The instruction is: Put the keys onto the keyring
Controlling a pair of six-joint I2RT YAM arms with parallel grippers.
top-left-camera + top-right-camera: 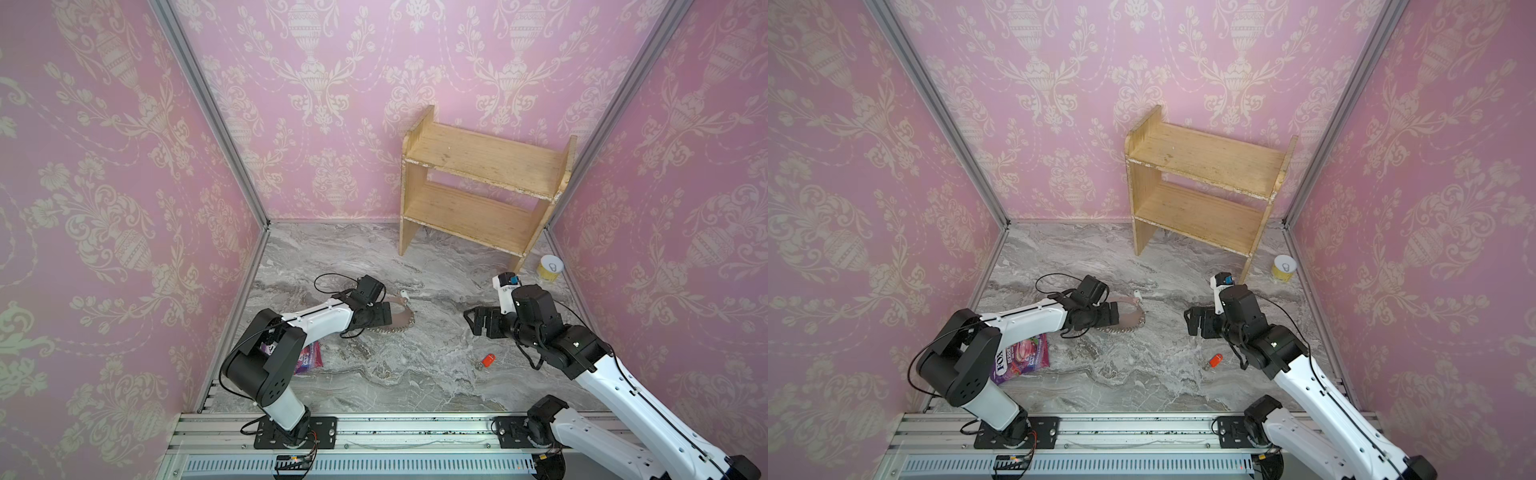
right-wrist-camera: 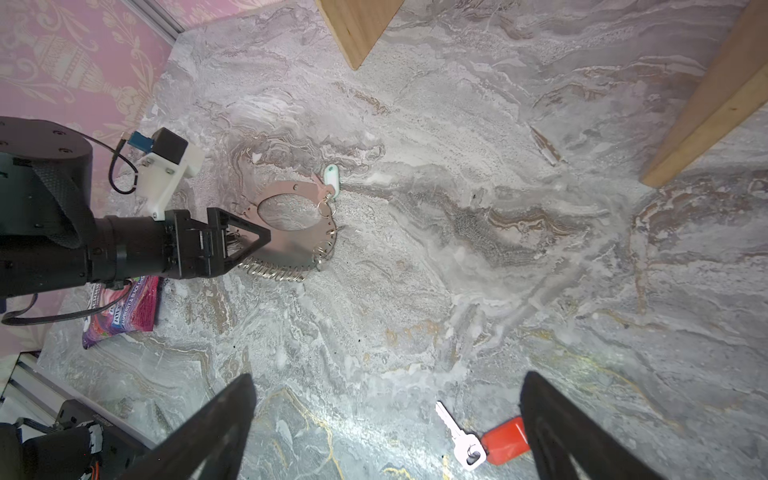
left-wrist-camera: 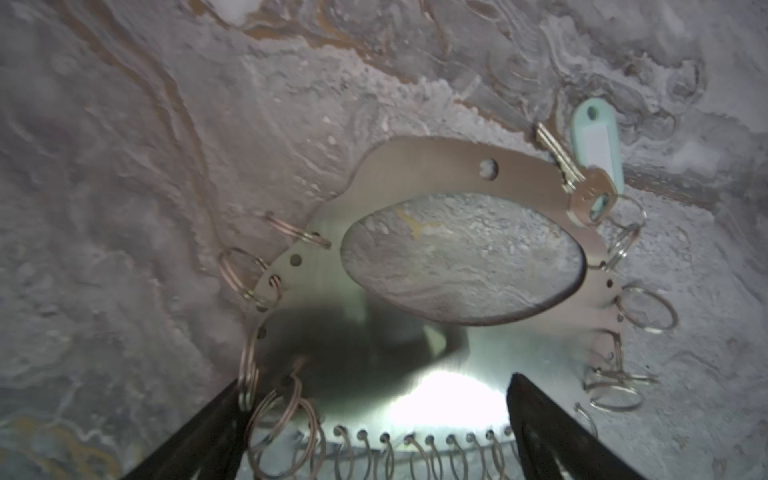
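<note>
**Both grippers released; red-tagged key loose on table**

Right gripper (image 2: 386, 376) fingers stood wide apart with nothing between them. The keys (image 2: 503, 441), a silver key on a red-orange tag, lay flat on the marble table (image 1: 374, 374); in the right wrist view one finger hid part of the tag. In both top views the keys (image 1: 487, 360) lay near this gripper (image 1: 469, 322), on its rail side, and well apart from the keyring (image 1: 405, 313).

Left gripper (image 3: 374, 386) was also spread, its fingers straddling the ring-lined edge of the keyring (image 3: 415, 166); contact could not be judged. One brass key with a mint tag (image 3: 598, 145) hung at the band's end.

Further out: candy bag (image 1: 1025, 357), wooden shelf (image 1: 478, 199), yellow can (image 1: 550, 268).
</note>
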